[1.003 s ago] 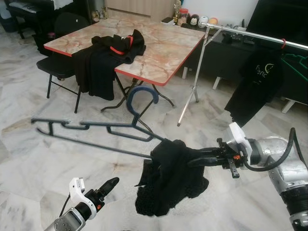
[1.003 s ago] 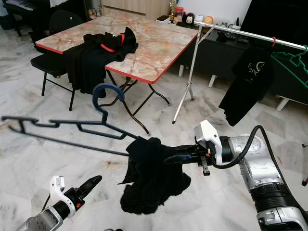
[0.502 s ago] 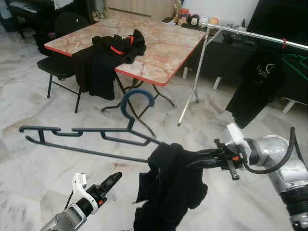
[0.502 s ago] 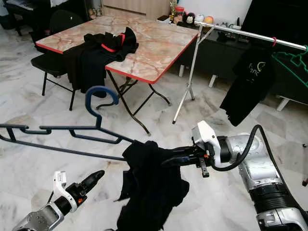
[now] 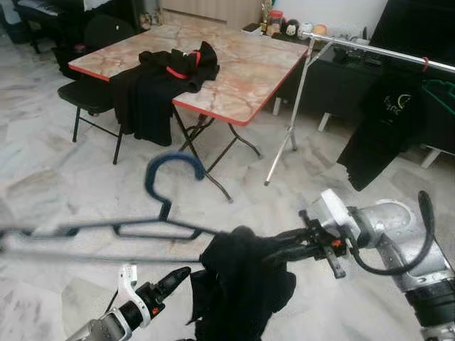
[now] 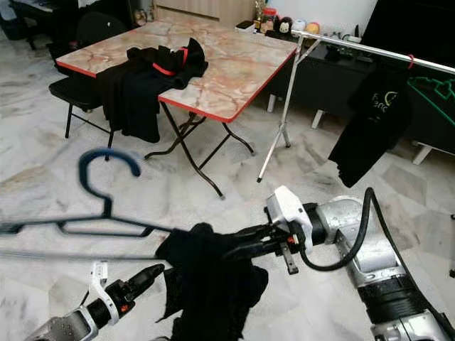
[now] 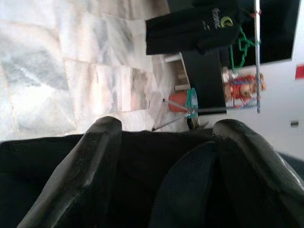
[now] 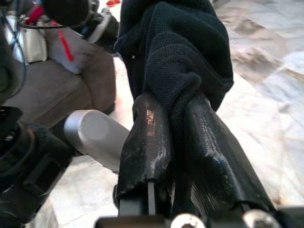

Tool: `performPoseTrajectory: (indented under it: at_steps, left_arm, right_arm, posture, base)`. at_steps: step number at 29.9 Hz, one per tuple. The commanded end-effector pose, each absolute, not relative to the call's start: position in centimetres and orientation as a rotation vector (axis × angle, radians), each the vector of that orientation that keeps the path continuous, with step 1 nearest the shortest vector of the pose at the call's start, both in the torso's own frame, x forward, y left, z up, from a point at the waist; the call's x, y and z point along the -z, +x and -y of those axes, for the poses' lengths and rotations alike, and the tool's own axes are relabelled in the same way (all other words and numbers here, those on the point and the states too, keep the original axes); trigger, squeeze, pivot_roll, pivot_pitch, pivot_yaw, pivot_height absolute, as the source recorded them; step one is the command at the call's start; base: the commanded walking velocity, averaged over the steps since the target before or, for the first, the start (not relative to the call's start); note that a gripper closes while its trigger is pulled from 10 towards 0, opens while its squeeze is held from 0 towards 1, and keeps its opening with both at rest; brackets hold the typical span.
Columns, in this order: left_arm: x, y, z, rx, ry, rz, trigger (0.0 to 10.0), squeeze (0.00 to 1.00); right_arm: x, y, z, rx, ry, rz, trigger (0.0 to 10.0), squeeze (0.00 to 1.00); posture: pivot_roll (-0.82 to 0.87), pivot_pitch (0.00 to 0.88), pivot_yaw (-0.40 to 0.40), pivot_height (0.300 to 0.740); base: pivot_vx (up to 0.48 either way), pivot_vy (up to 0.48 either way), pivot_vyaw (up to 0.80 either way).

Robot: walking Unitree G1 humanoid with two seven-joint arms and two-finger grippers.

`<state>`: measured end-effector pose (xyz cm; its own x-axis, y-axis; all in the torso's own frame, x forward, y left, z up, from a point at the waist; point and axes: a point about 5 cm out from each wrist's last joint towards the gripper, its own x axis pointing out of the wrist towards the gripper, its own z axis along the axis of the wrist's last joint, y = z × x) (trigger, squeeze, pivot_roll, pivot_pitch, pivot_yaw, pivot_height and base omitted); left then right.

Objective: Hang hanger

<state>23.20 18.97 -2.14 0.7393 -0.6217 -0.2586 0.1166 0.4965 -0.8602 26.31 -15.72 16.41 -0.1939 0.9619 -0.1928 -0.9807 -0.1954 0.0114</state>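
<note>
A dark blue hanger (image 5: 161, 224) lies nearly level over the floor, blurred, its hook (image 5: 170, 166) pointing up. A black garment (image 5: 238, 284) is bunched on its right end and droops below. My right gripper (image 5: 276, 249) reaches in from the right, shut on that garment and the hanger end; in the right wrist view its fingers (image 8: 147, 137) pinch the black cloth (image 8: 183, 57). My left gripper (image 5: 175, 276) is low at the left, open, its tips just short of the garment (image 7: 142, 156). The silver clothes rail (image 5: 377, 53) stands at the far right.
A black T-shirt (image 5: 380, 121) and a green hanger (image 5: 441, 89) hang on the rail. A marble-topped folding table (image 5: 245, 78) with black clothes (image 5: 167, 74) and a black chair (image 5: 85, 92) stand behind. Marble floor lies between me and the rail.
The hanger with the garment has swung left and sunk lower in view, now blurred. My left gripper has moved closer to the garment. The right gripper stays shut.
</note>
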Motion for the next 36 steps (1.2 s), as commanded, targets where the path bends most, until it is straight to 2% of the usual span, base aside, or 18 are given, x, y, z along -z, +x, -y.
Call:
performPoseTrajectory:
  at_steps: [1,8,9,10,11,12,14,22,26,31,35,36]
  left_arm:
    - [1.6,23.7,-18.8,0.558,-0.867,-0.58,10.0,0.0]
    - [1.2,24.0,-19.7,0.624,-0.57,-0.56,10.0,0.0]
    - [1.3,23.8,-20.1,0.647,-0.357,-0.592,10.0,0.0]
    - [1.3,23.8,-20.1,0.647,-0.357,-0.592,10.0,0.0]
    - [1.2,23.5,-20.4,0.679,-0.25,-0.591,10.0,0.0]
    - [0.9,23.4,-20.5,0.71,-0.219,-0.567,10.0,0.0]
    - [0.6,23.4,-20.6,0.721,-0.209,-0.556,10.0,0.0]
    - [-3.1,24.3,-20.8,0.814,-0.138,-0.306,10.0,0.0]
    - [-4.7,25.1,-19.8,0.847,-0.088,-0.21,10.0,0.0]
    - [-5.3,25.1,-19.3,0.895,-0.06,-0.202,10.0,0.0]
    - [-4.5,24.6,-20.3,0.884,0.157,-0.281,10.0,0.0]
    - [-4.5,24.6,-20.3,0.884,0.157,-0.281,10.0,0.0]
  right_arm:
    - [-17.2,25.9,15.8,-1.792,-0.181,-0.133,10.0,0.0]
    - [-17.0,26.0,16.6,-1.77,-0.193,-0.171,10.0,0.0]
    - [-16.9,26.3,16.8,-1.753,-0.193,-0.178,10.0,0.0]
    - [-16.9,26.3,16.8,-1.753,-0.193,-0.178,10.0,0.0]
    - [-16.8,26.4,16.8,-1.748,-0.193,-0.181,10.0,0.0]
    - [-16.8,26.5,16.8,-1.749,-0.192,-0.184,10.0,0.0]
    - [-16.7,26.5,16.8,-1.75,-0.19,-0.185,10.0,0.0]
    - [-16.7,26.6,16.3,-1.772,-0.188,-0.186,10.0,0.0]
    - [-16.6,26.5,16.1,-1.781,-0.19,-0.19,10.0,0.0]
    - [-16.5,26.6,16.1,-1.779,-0.194,-0.194,10.0,0.0]
    - [-16.3,27.1,16.5,-1.749,-0.207,-0.202,10.0,0.0]
    - [-16.3,27.1,16.5,-1.749,-0.207,-0.202,10.0,0.0]
  posture:
    - [-0.02,0.0,-0.04,0.74]
    - [-0.02,0.0,-0.046,0.74]
    - [-0.02,0.0,-0.046,0.74]
    - [-0.02,0.0,-0.046,0.74]
    - [-0.01,0.0,-0.047,0.74]
    - [-0.01,0.0,-0.046,0.74]
    - [-0.01,0.0,-0.046,0.74]
    - [0.0,0.0,-0.05,0.74]
    - [0.0,0.0,-0.053,0.74]
    - [-0.01,0.0,-0.051,0.74]
    - [-0.01,0.0,-0.049,0.74]
    - [-0.01,0.0,-0.049,0.74]
  base:
    - [0.0,0.0,0.0]
    - [0.0,0.0,0.0]
    - [0.0,0.0,0.0]
    - [0.0,0.0,0.0]
    - [0.0,0.0,0.0]
    - [0.0,0.0,0.0]
    - [0.0,0.0,0.0]
    - [0.0,0.0,0.0]
    - [0.0,0.0,0.0]
    - [0.0,0.0,0.0]
    - [0.0,0.0,0.0]
    - [0.0,0.0,0.0]
